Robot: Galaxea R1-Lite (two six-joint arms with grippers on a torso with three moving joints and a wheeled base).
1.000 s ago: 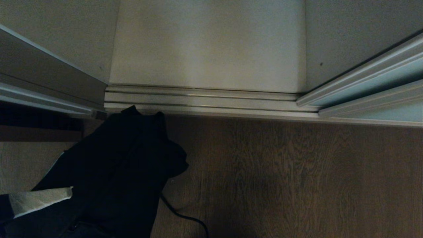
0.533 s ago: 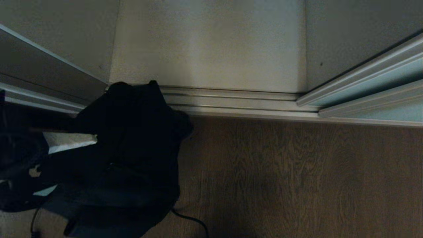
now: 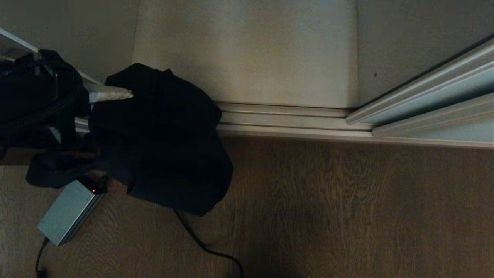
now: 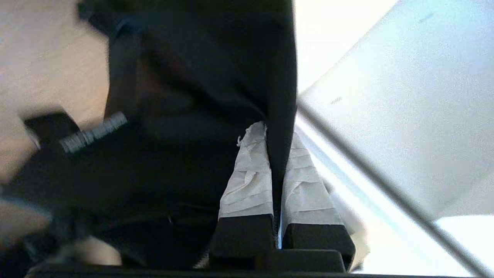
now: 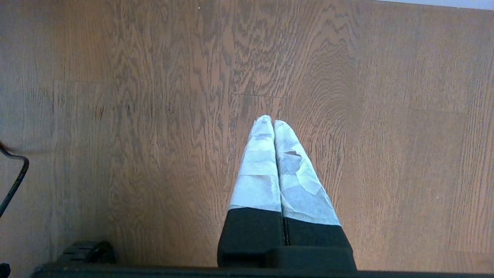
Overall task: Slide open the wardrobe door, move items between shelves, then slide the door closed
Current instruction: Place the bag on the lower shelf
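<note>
- The black fabric bag [image 3: 166,135] hangs limp from the left gripper [image 3: 129,94], its long axis running from the pinch at about 11 o'clock in the head view down to a loose lower edge at about 5 o'clock
- It sits at the left of the head view, in front of the cream floor track [image 3: 285,119], with its top overlapping the off-white shelf [image 3: 247,54] inside the open wardrobe
- In the left wrist view a thin fold of the bag [image 4: 200,116] runs straight between the two white-wrapped fingers [image 4: 247,181], which pinch it; most of the cloth spreads out beyond and to one side of the fingertips
- The bag is black with a strip of white lettering, floppy and creased
- The sliding wardrobe door [image 3: 432,104] stands at 3 o'clock, pale mint glass in a cream frame
- A grey power brick [image 3: 67,212] with a black cable [image 3: 204,243] lies on the wooden floor [image 3: 347,208] at 8 o'clock
- The right gripper [image 5: 273,122] points at bare floor, fingers pressed together, holding nothing
</note>
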